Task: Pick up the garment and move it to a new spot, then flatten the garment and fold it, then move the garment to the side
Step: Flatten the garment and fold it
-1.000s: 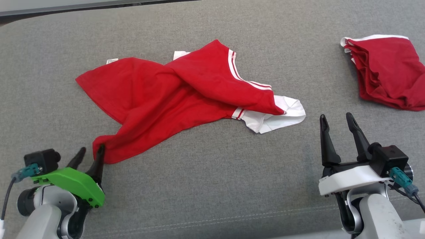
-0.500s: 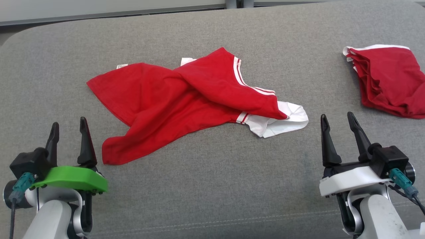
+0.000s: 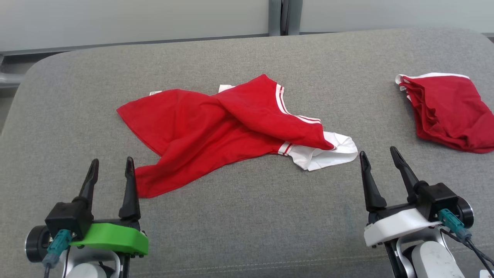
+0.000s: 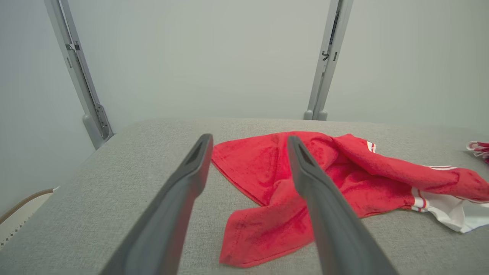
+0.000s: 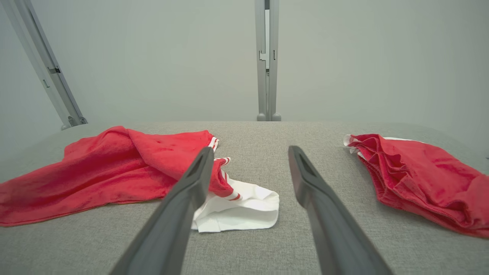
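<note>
Down at about seven o'clock on the grey cushion [image 3: 247,220], the left gripper [image 3: 112,159] is sitting with its two dark fingers spread apart, gripping nothing. The near corner of the garment is lying just beside its inner finger, at three o'clock of it, and I cannot tell whether cloth and finger are touching. The garment [image 3: 200,127], a red shirt with white striped trim, is sprawling crumpled across the middle of the cushion, with a white sleeve [image 3: 328,152] poking out at its four o'clock end. Further right, at five o'clock, the right gripper [image 3: 377,151] is hovering with its fingers likewise parted and empty, the white sleeve lying near its fingertips toward nine o'clock. At two o'clock a second red garment [image 3: 451,112] is lying bunched, well apart from the first.
</note>
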You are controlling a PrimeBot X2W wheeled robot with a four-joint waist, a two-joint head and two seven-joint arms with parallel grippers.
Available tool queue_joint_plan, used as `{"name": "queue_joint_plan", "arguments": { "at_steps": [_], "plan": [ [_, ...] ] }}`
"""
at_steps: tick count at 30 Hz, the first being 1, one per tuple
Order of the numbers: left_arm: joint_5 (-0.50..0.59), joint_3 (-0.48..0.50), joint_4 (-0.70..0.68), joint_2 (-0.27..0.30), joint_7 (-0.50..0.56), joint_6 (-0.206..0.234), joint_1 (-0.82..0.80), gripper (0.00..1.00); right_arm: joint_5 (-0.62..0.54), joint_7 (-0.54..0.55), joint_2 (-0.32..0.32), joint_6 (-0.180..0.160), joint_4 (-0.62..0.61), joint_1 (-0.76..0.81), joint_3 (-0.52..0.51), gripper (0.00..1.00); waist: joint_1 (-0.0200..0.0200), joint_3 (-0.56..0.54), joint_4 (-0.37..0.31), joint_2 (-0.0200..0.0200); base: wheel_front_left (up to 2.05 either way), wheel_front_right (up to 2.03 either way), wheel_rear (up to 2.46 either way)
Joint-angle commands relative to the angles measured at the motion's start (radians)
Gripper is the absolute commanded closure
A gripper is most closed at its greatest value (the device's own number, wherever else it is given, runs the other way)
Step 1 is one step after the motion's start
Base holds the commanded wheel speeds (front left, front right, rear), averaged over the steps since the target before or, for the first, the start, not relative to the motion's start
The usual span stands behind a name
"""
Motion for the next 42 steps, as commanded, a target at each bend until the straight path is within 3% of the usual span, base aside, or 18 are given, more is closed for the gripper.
{"name": "queue_joint_plan", "arguments": {
  "at_steps": [1, 24, 31, 42],
  "plan": [
    [0.001, -0.005, -0.007, -0.004, 0.009, 0.007, 0.021, 0.0, -0.008, 0.006, -0.006, 0.0, -0.008, 0.019, -0.001, 0.0, 0.0, -0.016, 0.006, 0.0, 0.0, 0.0, 0.0],
    [0.011, -0.046, -0.03, 0.014, 0.067, 0.036, 0.05, 0.0, 0.001, 0.059, -0.025, 0.0, -0.057, 0.065, 0.004, 0.0, 0.0, -0.051, 0.018, 0.0, 0.0, 0.0, 0.0],
    [0.005, -0.067, -0.022, -0.001, 0.075, 0.017, 0.018, 0.0, 0.012, 0.141, -0.116, 0.0, 0.036, -0.02, 0.073, 0.0, 0.0, -0.015, 0.048, 0.0, 0.0, 0.0, 0.0],
    [0.004, -0.111, 0.029, -0.051, 0.046, -0.027, -0.063, 0.0, 0.044, 0.154, -0.214, 0.0, 0.273, -0.22, 0.185, 0.0, 0.0, 0.083, 0.129, 0.0, 0.0, 0.0, 0.0]
  ]
}}
